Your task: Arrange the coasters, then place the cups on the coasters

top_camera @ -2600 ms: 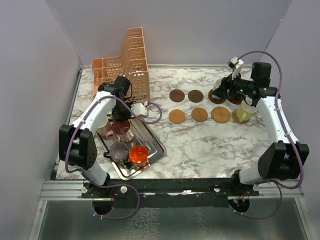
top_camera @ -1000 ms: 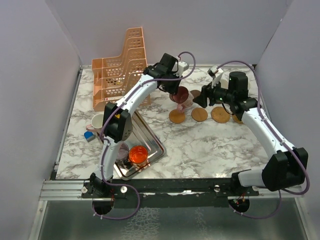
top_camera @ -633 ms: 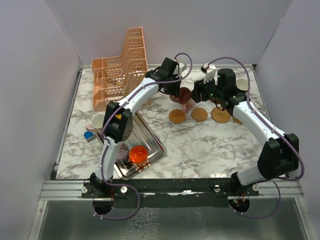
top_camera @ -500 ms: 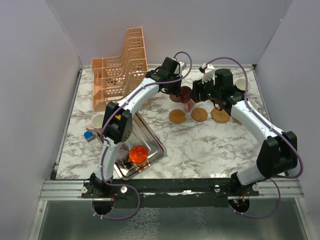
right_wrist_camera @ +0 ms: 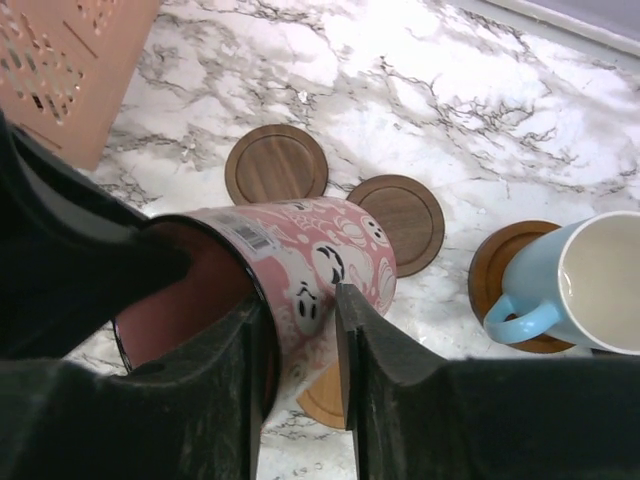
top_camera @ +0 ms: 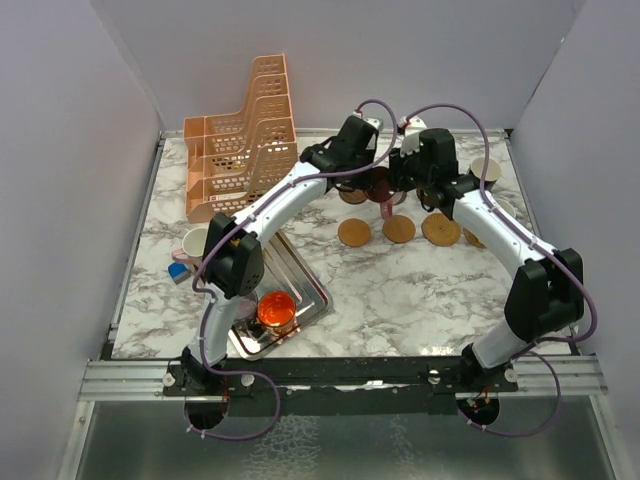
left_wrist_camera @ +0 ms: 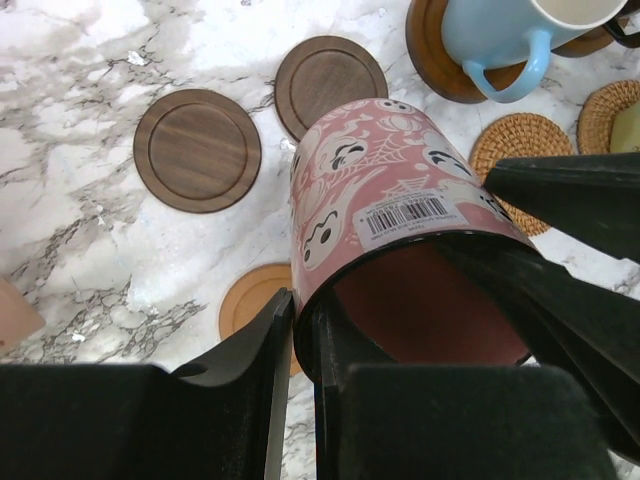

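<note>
A pink ghost-print cup (top_camera: pixel 379 186) hangs tilted above the back coasters, between both arms. My left gripper (left_wrist_camera: pixel 303 330) is shut on its rim wall, one finger inside and one outside. My right gripper (right_wrist_camera: pixel 300 330) straddles the opposite rim, still wider than the wall. Below lie two bare dark coasters (left_wrist_camera: pixel 197 150) (left_wrist_camera: pixel 330 85) and a tan coaster (top_camera: pixel 353 232). A light blue cup (right_wrist_camera: pixel 590 285) stands on a dark coaster (right_wrist_camera: pixel 495 270).
An orange mesh rack (top_camera: pixel 245 140) stands at the back left. The silver tray (top_camera: pixel 305 285) at the front left holds an orange cup (top_camera: pixel 276 310). A white cup (top_camera: pixel 195 242) sits left of the tray. More tan coasters (top_camera: pixel 399 229) (top_camera: pixel 441 229) lie mid-table.
My left arm brought the pink cup from the tray to above the back coasters. My right arm swung left to meet it, and its jaws have narrowed around the rim.
</note>
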Controlling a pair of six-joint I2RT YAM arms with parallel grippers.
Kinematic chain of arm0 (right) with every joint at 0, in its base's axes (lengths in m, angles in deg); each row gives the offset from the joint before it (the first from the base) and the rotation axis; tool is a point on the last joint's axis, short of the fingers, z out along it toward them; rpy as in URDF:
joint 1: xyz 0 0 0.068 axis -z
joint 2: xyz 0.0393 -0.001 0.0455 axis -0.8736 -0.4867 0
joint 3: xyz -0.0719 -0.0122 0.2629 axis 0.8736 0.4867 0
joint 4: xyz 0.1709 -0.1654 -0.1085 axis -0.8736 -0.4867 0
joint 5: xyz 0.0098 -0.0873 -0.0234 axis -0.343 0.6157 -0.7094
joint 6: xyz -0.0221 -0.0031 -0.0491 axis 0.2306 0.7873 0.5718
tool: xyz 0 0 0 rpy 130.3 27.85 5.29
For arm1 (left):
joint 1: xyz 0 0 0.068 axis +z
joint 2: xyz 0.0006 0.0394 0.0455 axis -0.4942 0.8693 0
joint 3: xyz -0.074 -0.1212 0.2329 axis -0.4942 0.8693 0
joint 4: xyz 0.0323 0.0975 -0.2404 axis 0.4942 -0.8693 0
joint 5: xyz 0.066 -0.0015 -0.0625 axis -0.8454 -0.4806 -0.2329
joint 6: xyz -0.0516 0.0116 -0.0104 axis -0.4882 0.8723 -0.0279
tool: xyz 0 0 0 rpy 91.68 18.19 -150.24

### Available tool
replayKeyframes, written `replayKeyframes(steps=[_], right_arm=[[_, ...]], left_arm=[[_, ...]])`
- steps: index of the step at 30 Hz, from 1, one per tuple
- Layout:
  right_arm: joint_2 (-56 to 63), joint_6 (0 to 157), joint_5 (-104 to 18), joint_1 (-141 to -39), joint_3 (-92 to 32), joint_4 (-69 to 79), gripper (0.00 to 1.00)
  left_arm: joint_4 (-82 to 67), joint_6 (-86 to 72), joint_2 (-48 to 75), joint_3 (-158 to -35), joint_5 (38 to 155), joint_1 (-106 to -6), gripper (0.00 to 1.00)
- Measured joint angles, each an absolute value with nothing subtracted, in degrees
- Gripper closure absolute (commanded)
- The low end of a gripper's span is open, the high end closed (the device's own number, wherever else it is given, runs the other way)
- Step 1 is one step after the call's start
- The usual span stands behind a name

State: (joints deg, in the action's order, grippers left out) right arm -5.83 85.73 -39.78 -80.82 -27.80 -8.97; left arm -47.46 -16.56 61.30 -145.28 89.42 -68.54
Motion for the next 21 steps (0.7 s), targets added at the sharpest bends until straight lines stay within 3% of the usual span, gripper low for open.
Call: replayKeyframes(steps=[9,17,21], right_arm=[[-7.49,87.57,-33.51,-81.57,-29.4,-11.53,0.99],[-6.71,88.37,-31.63,-82.0,-28.17,-10.94,0.99],[-5.83,88.7,-30.91,-81.85,-27.73,-10.98,0.99]], left_arm=[[-47.33,-18.59,60.14,-145.28,83.45,-71.11,1.0],[-47.07,-17.74,59.99,-145.28,84.39,-71.22,0.86],[-46.06,-16.39,59.6,-145.04,86.14,-71.16,0.74]])
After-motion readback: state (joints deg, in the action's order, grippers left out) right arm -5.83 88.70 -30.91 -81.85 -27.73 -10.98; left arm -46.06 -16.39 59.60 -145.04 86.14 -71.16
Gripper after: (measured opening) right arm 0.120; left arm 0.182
